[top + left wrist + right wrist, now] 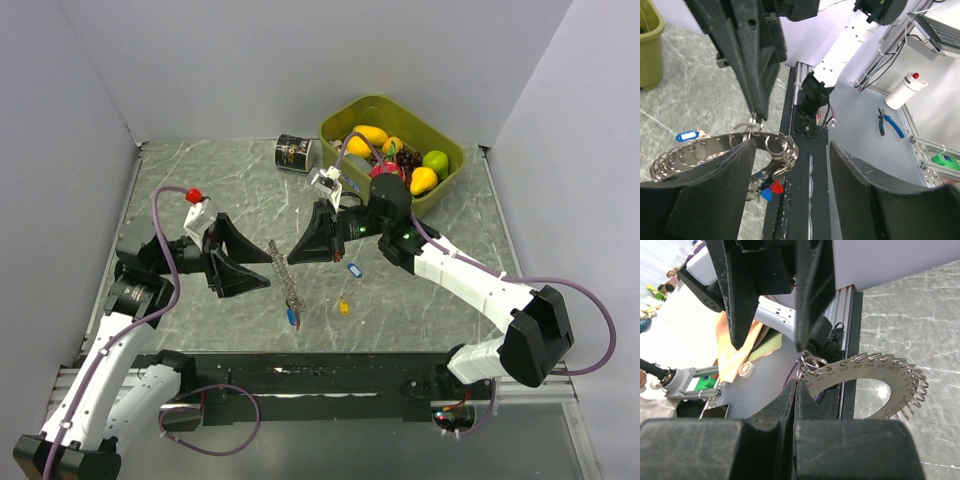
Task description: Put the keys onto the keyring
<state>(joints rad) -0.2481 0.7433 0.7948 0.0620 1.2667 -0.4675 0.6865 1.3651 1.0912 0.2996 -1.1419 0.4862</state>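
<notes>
The keyring, a silvery disc edged with small wire rings, hangs upright above the table. My right gripper is shut on its upper rim; in the right wrist view the shut tips pinch the numbered disc. My left gripper stands open just left of it. In the left wrist view the keyring lies beside the left finger, with an empty gap to the other finger. Blue and red tagged keys dangle from it. Loose keys lie on the table: blue tag, yellow tag.
A green bin of toy fruit stands at the back right, with a black can on its side next to it. Grey walls close in the table on the left, back and right. The arms' black base rail runs along the near edge.
</notes>
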